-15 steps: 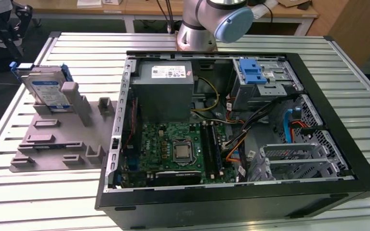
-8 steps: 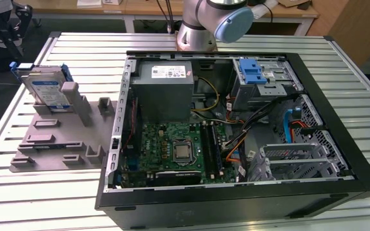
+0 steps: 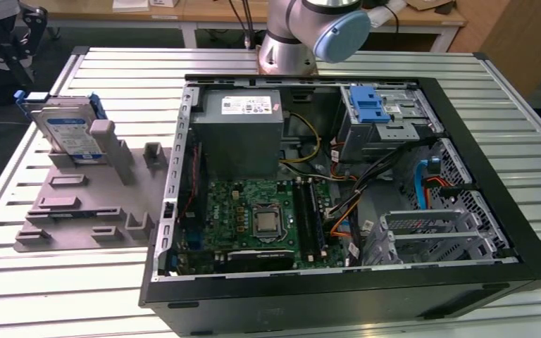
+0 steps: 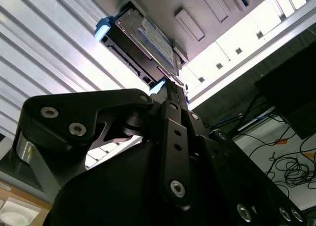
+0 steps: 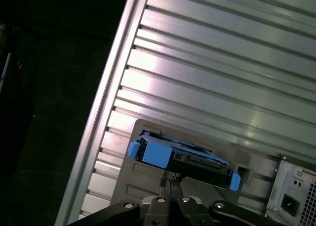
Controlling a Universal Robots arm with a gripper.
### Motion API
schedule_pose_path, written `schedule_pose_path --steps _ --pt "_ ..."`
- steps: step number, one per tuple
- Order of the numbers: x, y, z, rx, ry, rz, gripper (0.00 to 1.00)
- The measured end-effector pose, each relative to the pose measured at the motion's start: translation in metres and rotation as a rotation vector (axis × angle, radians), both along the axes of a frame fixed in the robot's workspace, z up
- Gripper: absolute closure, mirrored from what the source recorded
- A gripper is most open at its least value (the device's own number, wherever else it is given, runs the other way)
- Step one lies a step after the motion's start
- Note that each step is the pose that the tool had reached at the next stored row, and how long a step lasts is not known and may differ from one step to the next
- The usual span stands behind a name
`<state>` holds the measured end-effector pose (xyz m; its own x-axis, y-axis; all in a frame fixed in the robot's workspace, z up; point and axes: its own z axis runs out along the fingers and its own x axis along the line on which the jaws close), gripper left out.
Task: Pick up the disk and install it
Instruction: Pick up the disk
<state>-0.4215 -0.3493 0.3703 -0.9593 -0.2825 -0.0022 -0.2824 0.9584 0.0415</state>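
The disk [image 3: 68, 130], a silver drive with a white-and-blue label in a blue carrier frame, stands on edge in a grey holder [image 3: 92, 204] at the exterior view's left, beside the open computer case [image 3: 346, 190]. In the first wrist view, the disk [image 5: 187, 159] lies just beyond my gripper [image 5: 170, 178], whose thin fingers are pressed together with nothing between them. The second wrist view shows the same: the gripper [image 4: 170, 85] is shut, its tip close to the disk [image 4: 148, 43] but apart from it.
Inside the case are a grey power-supply box [image 3: 242, 134], a motherboard [image 3: 261, 218] and a drive cage with a blue carrier [image 3: 374, 105]. The ribbed metal table [image 3: 120, 70] ends near the holder, with dark floor [image 5: 44, 112] past its edge. The arm's base [image 3: 294, 42] stands behind the case.
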Motion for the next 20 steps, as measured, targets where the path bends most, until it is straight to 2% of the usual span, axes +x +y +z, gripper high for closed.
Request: schedule_pose_path --steps 20 --pt "0.0 0.0 0.0 0.0 0.0 0.021 0.89"
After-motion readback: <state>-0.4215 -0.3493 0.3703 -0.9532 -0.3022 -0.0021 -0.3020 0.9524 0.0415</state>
